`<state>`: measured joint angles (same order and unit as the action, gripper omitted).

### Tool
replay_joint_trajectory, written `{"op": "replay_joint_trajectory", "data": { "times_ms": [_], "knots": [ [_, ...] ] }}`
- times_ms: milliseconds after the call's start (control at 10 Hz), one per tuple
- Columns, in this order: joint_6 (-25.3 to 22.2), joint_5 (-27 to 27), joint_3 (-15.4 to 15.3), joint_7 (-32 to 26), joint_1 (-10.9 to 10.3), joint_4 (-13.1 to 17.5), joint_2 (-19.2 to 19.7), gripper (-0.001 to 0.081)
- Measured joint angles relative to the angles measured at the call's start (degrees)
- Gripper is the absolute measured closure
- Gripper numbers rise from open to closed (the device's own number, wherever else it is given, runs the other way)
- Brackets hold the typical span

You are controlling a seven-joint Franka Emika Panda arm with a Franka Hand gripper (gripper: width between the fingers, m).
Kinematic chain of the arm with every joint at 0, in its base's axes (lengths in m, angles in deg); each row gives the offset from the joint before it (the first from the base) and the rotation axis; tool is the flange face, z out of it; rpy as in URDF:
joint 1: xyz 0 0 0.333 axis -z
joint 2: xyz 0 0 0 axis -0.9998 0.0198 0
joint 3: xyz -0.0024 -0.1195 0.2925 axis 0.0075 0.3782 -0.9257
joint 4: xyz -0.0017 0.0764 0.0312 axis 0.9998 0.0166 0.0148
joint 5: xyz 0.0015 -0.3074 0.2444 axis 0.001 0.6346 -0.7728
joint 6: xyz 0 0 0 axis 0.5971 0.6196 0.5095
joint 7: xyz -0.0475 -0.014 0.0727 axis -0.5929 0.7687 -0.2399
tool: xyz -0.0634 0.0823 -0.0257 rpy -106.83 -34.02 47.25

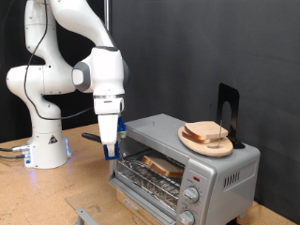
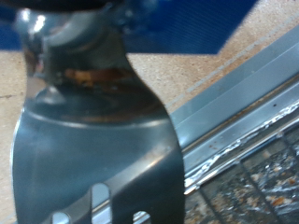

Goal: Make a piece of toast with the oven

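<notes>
The gripper (image 1: 110, 148) is seen clamped on a spatula (image 2: 98, 140) just beside the open oven (image 1: 187, 159). A piece of toast (image 1: 161, 166) is laid on the rack inside.

The oven (image 1: 183, 169) — small, boxy, silver, round knobs at its front in the exterior view's lower right — stands with its door open; a pale, brown-crusted piece of toast (image 1: 161, 166) lies flat on the wire rack inside

Black curtain (image 1: 187, 47) hangs behind a pale wooden table (image 1: 56, 192)
</notes>
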<state>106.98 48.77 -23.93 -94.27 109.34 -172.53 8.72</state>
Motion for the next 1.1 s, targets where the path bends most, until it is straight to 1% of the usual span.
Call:
{"op": "replay_joint_trajectory", "data": {
  "times_ms": [100, 300, 500, 800, 900, 1100],
  "knots": [
    [-0.6, -1.1, 0.2, -1.1, 0.0, -0.2, 0.0, 0.0406],
    [-2.1, -3.8, 1.4, -5.5, -0.2, -1.0, -0.2, 0.0406],
    [-2.4, -6.4, 3.5, -10.7, -0.3, -3.2, -0.4, 0.0406],
    [-2.5, -11.1, 6.8, -18.9, -0.4, -4.9, -1.8, 0.0406],
    [-3.2, -12.1, 7.7, -20.8, -0.4, -5.2, -2.5, 0.0406],
    [-3.9, -13.1, 8.5, -22.1, -0.4, -5.5, -3.6, 0.0406]
  ]
}}
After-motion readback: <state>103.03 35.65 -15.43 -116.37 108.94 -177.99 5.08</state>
